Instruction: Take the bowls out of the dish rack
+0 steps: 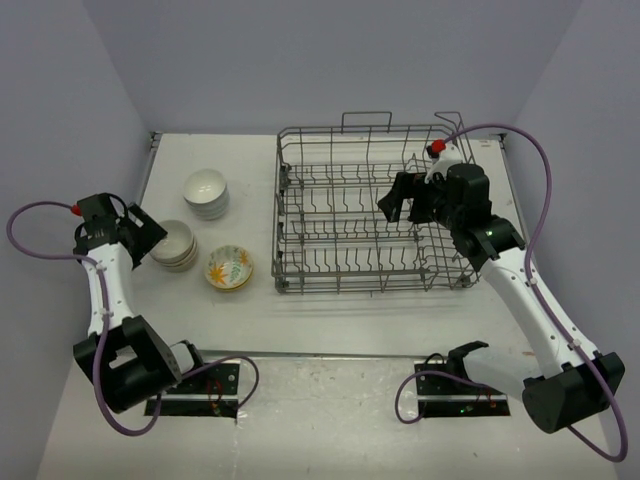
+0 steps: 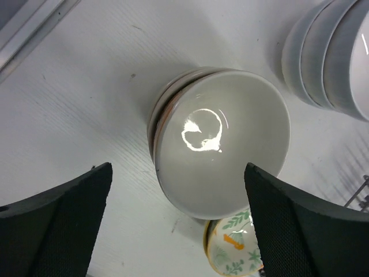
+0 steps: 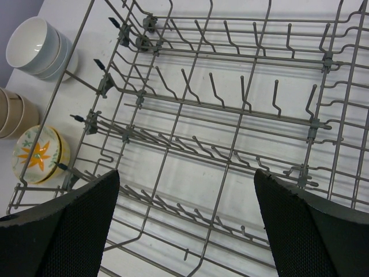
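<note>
Left hand (image 2: 177, 173) hangs open, straddling the tan bowls (image 2: 222, 141) stacked left of the dish rack (image 1: 360, 130); a crooked lift could clip the top one and topple them. Right hand (image 3: 187, 179) gapes wide above the rack.

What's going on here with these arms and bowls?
Two robot arms look set to load a dish rack. The rack looks empty; the bowls sit on the table beside it in a white stack, a beige stack and a floral stack. The left gripper hangs open over the beige stack, the right gripper open above the rack, both holding nothing.
</note>
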`<state>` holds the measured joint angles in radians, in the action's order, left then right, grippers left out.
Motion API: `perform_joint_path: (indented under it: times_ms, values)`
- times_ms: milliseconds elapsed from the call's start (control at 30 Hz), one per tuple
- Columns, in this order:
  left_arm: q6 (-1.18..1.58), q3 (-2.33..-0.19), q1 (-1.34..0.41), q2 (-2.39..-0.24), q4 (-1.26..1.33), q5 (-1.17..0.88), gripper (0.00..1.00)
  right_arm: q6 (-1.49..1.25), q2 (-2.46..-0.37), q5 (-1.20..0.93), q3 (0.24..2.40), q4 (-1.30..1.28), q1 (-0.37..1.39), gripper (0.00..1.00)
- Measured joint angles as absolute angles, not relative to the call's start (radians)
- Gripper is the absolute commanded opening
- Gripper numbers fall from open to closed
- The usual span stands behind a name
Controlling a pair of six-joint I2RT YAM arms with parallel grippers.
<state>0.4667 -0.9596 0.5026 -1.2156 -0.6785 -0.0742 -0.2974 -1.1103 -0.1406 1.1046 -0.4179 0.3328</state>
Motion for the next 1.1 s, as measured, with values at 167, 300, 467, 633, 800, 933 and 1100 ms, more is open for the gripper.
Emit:
perform_joint_path:
  times_ms: [167,300,467,633,800,933,1100]
  values:
    - [0.46,-0.965,0.503,-1.171,-0.702,-0.075,1.0,-0.296,-1.108,-0.136,1.105,-0.418,0.333,0.99]
    - [0.441,-1.032,0.433,-1.113,-0.765,-0.008,1.0,-0.297,-1.076,-0.099,1.105,-0.425,0.333,0.99]
    - [0.382,-1.237,0.113,-0.995,-0.812,0.179,1.0,-0.298,-0.926,-0.043,1.121,-0.479,0.333,0.99]
    - [0.345,-1.299,-0.026,-0.806,-0.819,0.31,1.0,-0.286,-0.802,0.055,1.251,-0.615,0.334,0.99]
    - [0.311,-1.251,-0.082,-0.655,-0.818,0.395,1.0,-0.25,-0.619,0.149,1.253,-0.682,0.384,0.99]
    - [0.292,-1.183,-0.122,-0.546,-0.816,0.422,1.0,-0.233,-0.478,0.199,1.261,-0.755,0.388,0.99]
    - [0.29,-1.116,-0.142,-0.42,-0.802,0.421,1.0,-0.223,-0.377,0.258,1.247,-0.843,0.388,0.99]
